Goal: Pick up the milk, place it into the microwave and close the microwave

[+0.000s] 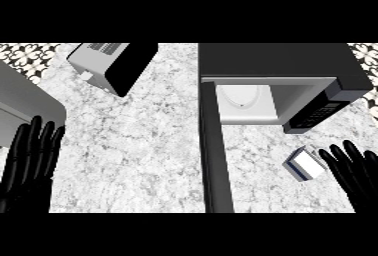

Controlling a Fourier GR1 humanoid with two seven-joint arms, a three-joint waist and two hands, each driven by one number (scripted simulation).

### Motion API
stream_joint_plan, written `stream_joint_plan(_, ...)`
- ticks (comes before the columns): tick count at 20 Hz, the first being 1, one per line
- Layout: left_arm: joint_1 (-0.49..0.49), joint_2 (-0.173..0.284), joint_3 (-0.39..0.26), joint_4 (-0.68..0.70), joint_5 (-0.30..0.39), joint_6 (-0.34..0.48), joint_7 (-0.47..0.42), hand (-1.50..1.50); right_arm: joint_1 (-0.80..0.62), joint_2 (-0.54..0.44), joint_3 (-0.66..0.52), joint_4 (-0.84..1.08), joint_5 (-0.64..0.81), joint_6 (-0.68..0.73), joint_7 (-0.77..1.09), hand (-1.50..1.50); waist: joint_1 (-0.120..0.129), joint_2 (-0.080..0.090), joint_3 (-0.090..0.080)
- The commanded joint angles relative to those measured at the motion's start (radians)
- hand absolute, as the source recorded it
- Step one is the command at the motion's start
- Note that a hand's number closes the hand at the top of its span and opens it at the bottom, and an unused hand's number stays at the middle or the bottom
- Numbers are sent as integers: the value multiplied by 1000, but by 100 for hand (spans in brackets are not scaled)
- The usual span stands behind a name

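The milk (304, 164), a small carton, lies on the counter (140, 145) just in front of the open microwave (280, 80), below its control panel. It looks light, stiff-sided and somewhat slick, best taken across its two flat sides. The right robot hand (356, 172) hovers just beside it, fingers spread, apparently not touching. The left robot hand (29, 160) rests open, far from the microwave.

Single head view looks steeply down onto the counter (148, 150).

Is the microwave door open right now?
Open: the microwave door swings out toward the robot, and the white cavity shows.
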Motion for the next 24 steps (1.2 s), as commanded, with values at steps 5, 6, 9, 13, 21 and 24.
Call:
stream_joint_plan(5, 190, -13, -31, -66, 7, -46, -90, -150, 97, 40, -70, -11, 43, 37, -50, -150, 3, 1, 0)
stream_joint_plan(6, 193, -24, -58, -75, 17, -52, -81, -150, 101, 37, -94, -18, 37, 44, -62, -150, 2, 1, 0)
stream_joint_plan(9, 155, -5, -7, -76, 41, -51, -64, -150, 56, 101, -86, 45, 183, -24, -111, -150, 3, 2, 0)
stream_joint_plan(13, 308, -15, -78, -93, 6, -79, -156, -150, 18, 98, -143, 128, 245, -17, -197, -150, 7, 2, 0)
stream_joint_plan(21, 425, -18, -109, -108, -22, -90, -238, -150, -49, 135, -172, 362, 399, -72, -353, -150, 12, 2, 0)
stream_joint_plan(24, 435, -15, -106, -107, -7, -110, -262, -150, -110, 135, -172, 393, 393, -85, -328, -150, 9, 2, 0)
